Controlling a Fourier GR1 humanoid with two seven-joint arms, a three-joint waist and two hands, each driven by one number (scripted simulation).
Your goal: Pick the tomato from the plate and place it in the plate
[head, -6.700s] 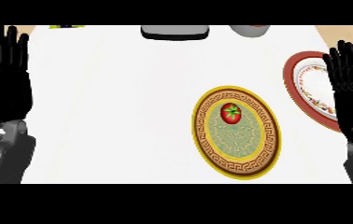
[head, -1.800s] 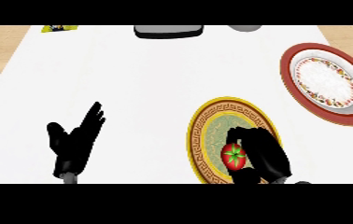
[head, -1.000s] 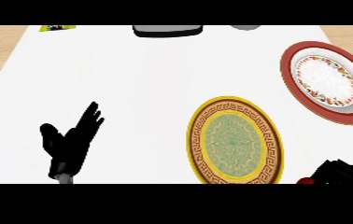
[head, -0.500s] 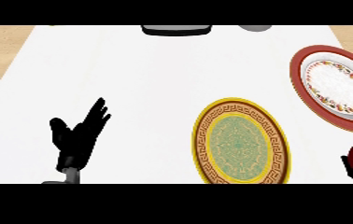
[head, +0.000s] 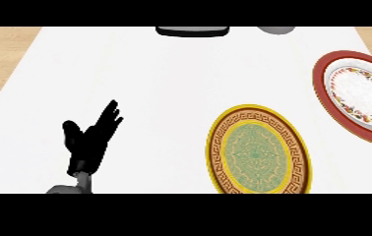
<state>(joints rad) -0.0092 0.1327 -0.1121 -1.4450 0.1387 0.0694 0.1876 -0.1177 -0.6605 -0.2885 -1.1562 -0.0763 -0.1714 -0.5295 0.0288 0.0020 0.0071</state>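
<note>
Neither tomato nor right hand is seen; the left hand, fingers spread wide, lower left. The red-rimmed plate, partly cropped at right, could be overshot.

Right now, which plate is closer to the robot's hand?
The gold-rimmed plate with the green middle. It lies nearer the left hand than the red-rimmed plate at the right edge.

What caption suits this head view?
Open black left hand beside round yellow-rimmed green plate; red-rimmed white plate at right.
</note>
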